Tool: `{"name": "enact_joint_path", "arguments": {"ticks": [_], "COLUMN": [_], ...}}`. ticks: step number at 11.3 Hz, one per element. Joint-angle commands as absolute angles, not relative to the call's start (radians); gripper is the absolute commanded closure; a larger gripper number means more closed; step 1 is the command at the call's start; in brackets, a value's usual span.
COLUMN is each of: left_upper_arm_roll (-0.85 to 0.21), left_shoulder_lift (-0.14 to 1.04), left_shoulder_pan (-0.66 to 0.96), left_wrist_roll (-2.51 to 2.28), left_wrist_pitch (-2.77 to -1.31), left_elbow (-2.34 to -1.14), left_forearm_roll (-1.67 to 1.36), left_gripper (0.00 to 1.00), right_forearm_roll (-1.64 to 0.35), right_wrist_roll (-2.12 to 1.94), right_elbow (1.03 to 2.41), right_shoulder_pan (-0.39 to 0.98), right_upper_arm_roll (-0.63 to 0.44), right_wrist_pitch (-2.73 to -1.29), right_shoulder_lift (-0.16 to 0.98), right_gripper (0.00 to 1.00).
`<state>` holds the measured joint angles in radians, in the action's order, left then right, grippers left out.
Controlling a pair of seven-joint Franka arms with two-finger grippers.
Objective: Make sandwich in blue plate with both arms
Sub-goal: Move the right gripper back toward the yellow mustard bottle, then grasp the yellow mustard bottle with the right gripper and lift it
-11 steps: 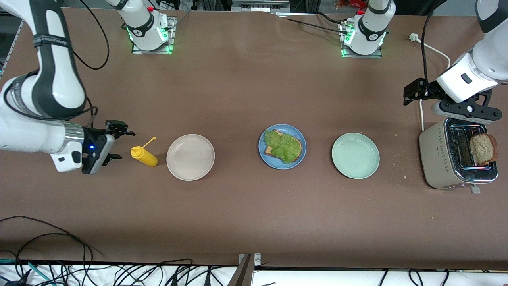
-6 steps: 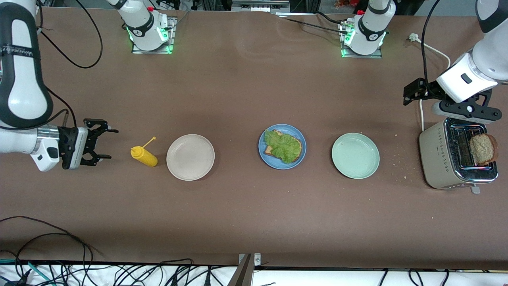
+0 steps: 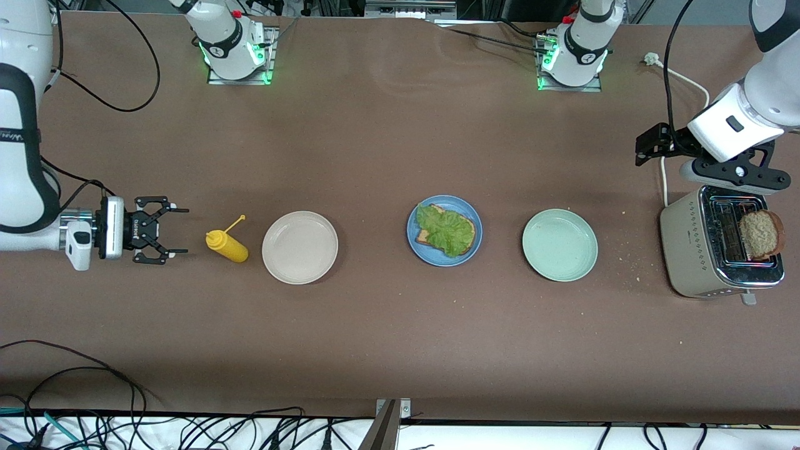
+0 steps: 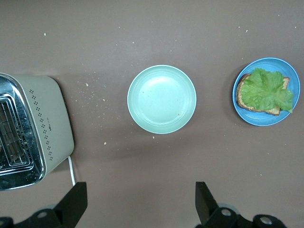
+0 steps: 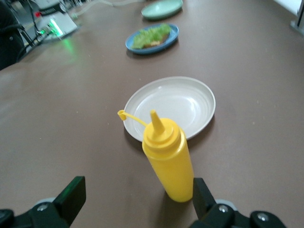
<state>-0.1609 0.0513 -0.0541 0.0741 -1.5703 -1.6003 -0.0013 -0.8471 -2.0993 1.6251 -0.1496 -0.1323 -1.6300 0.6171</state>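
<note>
The blue plate (image 3: pixel 473 249) sits mid-table with a bread slice (image 3: pixel 424 237) on it and a lettuce leaf (image 3: pixel 445 228) on top. A second toasted slice (image 3: pixel 759 234) stands up out of the toaster (image 3: pixel 694 250) at the left arm's end. My left gripper (image 3: pixel 650 147) hangs open in the air beside the toaster, over bare table by the white cable; its wrist view looks down on the pale green plate (image 4: pixel 266 118). My right gripper (image 3: pixel 178 231) is in the air, slanting down, at the right arm's end, open, with the yellow bottle (image 3: pixel 228 245) just ahead of its fingertips.
A beige plate (image 3: pixel 300 247) lies between the bottle and the blue plate. A pale green plate (image 3: pixel 560 245) lies between the blue plate and the toaster. Crumbs dot the table near the toaster. Cables hang along the table edge nearest the front camera.
My right arm has drawn back from the yellow bottle toward its end of the table and turned its gripper. The left arm has not moved.
</note>
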Motion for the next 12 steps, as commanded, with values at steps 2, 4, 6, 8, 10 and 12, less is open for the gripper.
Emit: {"name": "enact_joint_path", "arguments": {"ticks": [2, 4, 6, 8, 10, 12], "left_upper_arm_roll": [-0.167, -0.167, -0.167, -0.167, -0.167, -0.167], "left_shoulder_lift": [0.061, 0.061, 0.061, 0.061, 0.061, 0.061], "left_shoulder_pan": [-0.058, -0.058, -0.058, -0.058, -0.058, -0.058], "left_wrist_roll": [0.067, 0.067, 0.067, 0.067, 0.069, 0.068], "left_wrist_pitch": [-1.559, -1.559, -1.559, -1.559, -1.559, -1.559], "left_elbow": [-1.575, -1.577, -1.577, -1.575, -1.575, -1.575], "left_forearm_roll": [0.009, 0.009, 0.009, 0.009, 0.009, 0.009], "left_gripper": [0.0, 0.0, 0.0, 0.0, 0.0, 0.0], "right_forearm_roll": [-1.043, -1.075, -1.106, -1.14, -1.17, -1.193], "right_wrist_roll": [-2.372, -2.428, -2.45, -2.473, -2.482, -2.482], "right_elbow": [1.611, 1.582, 1.548, 1.491, 1.439, 1.405], "right_shoulder_pan": [-0.201, -0.202, -0.201, -0.193, -0.187, -0.18], "right_upper_arm_roll": [-0.158, -0.167, -0.167, -0.166, -0.158, -0.143], "right_wrist_pitch": [-1.52, -1.49, -1.485, -1.486, -1.489, -1.491], "right_shoulder_lift": [0.731, 0.785, 0.839, 0.903, 0.969, 1.011], "right_gripper": [0.0, 0.0, 0.0, 0.0, 0.0, 0.0]}}
